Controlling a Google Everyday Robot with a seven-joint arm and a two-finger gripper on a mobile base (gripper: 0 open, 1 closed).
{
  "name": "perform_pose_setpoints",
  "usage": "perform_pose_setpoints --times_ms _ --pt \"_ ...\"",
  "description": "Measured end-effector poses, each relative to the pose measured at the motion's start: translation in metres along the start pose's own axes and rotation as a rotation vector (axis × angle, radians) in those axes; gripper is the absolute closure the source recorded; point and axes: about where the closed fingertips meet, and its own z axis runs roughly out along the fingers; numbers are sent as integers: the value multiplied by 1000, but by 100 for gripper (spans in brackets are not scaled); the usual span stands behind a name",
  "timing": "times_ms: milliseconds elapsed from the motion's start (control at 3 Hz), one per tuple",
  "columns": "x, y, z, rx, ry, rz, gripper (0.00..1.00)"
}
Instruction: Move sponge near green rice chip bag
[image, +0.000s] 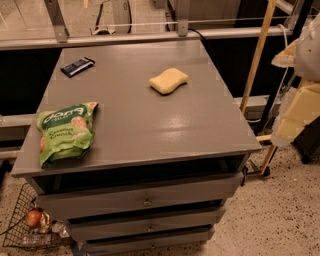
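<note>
The pale yellow sponge (169, 80) lies on the grey cabinet top (145, 125), toward the back right. The green rice chip bag (65, 132) lies flat at the front left of the same top, well apart from the sponge. My gripper (296, 105) is at the right edge of the view, off the side of the cabinet and to the right of the sponge, with its pale yellow fingers (299, 111) pointing down-left. It holds nothing that I can see.
A small dark blue wrapped bar (77, 66) lies at the back left corner. The cabinet has drawers (145, 200) below. A wire basket (30, 225) with items sits on the floor at left. A wooden pole (257, 55) leans at right.
</note>
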Motion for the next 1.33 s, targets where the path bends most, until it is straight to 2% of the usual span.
perform_pose_setpoints --times_ms 333,667,1000,1333 --pt "0 0 0 0 0 0 0" --pt "-25 -35 24 -3 -62 -66 0" --pt "-80 -98 81 7 -172 -144 0" --pt "-113 -132 116 35 -244 -138 0"
